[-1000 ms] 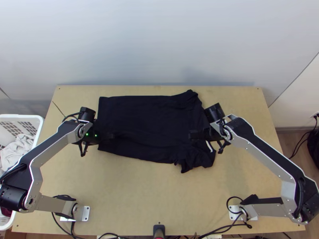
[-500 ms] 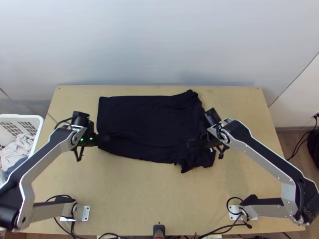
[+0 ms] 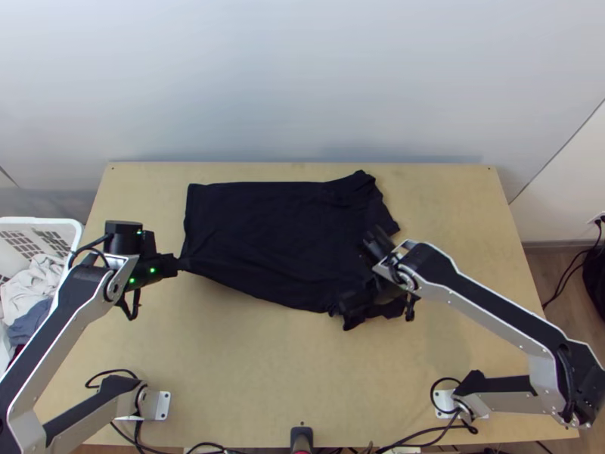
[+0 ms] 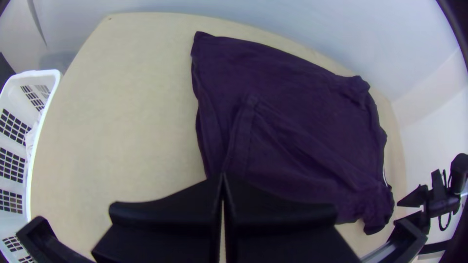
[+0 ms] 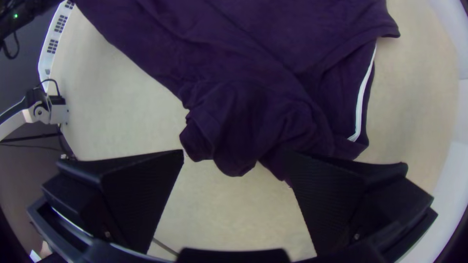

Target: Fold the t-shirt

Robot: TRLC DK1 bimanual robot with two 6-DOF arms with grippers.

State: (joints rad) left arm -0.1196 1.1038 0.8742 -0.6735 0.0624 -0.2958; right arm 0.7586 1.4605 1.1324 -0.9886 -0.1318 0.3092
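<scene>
Overhead, in the top view, a dark T-shirt (image 3: 280,227) lies mostly spread across a light wooden table (image 3: 227,378), its near left corner drawn to a point at the left gripper (image 3: 181,263), while the right gripper (image 3: 349,304) sits at the shirt's near right part, where the cloth is bunched. A white basket (image 3: 79,227) stands just beside the table's left side. From the left wrist view, the left gripper (image 4: 223,176) has its two wide black fingers (image 4: 165,209) pressed together on the shirt's edge, with folds running through the cloth from the fingertips toward the rest of the garment. In the right wrist view, the right gripper (image 5: 235,155) is spread wide and has hold of nothing, a crumpled sleeve (image 5: 234,117) lying just beyond and partly between its fingertips, a white strip (image 5: 360,97) showing along the shirt nearby.
</scene>
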